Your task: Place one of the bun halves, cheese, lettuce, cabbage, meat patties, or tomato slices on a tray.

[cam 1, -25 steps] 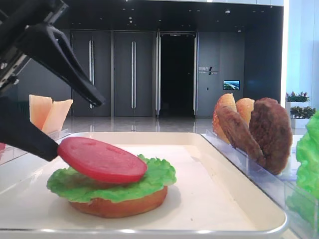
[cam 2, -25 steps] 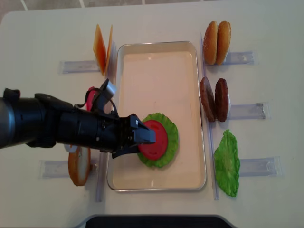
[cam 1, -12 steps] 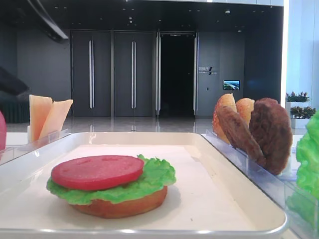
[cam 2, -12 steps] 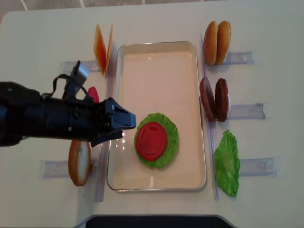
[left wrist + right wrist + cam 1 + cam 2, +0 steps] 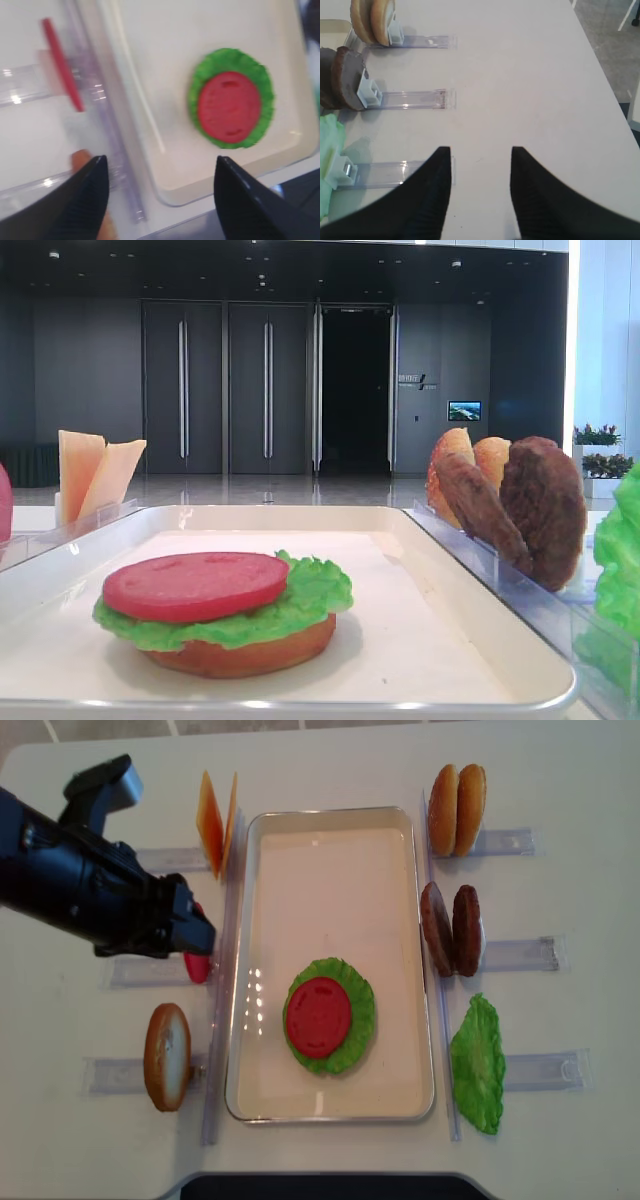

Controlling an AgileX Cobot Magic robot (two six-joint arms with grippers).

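**Ana:** Tomato slice (image 5: pixel 318 1017), the flat round red disc, lies level on the ruffled green lettuce leaf (image 5: pixel 357 1011), which caps a round brown bun half (image 5: pixel 240 653) inside the shallow white rectangular tray (image 5: pixel 330 835). From the left pincer (image 5: pixel 157 192) it sits back towards the robot and to the right, well apart.

**Ben:** How would it handle?

**Ana:** My guess is light, stiff and smooth, so a bit slippery. It is thin, so I'd pinch it across the faces at the rim, which lies within the leaf's outline. Another red slice (image 5: pixel 197 963) stands on edge in a clear plastic holder (image 5: pixel 140 972), just ahead of the left pincer and to its left.

**Ben:** And the pincers?

**Ana:** The left one is released, jaws spread wide, nothing between them. Its black arm (image 5: pixel 80 885) hangs over the table left of the tray, pointing down towards the holder. The right pincer (image 5: pixel 481 192) is also spread and empty, high over bare white table (image 5: pixel 530 90), with the dark rough meat patties (image 5: pixel 342 82) and more bun halves (image 5: pixel 370 20) ahead to its left.
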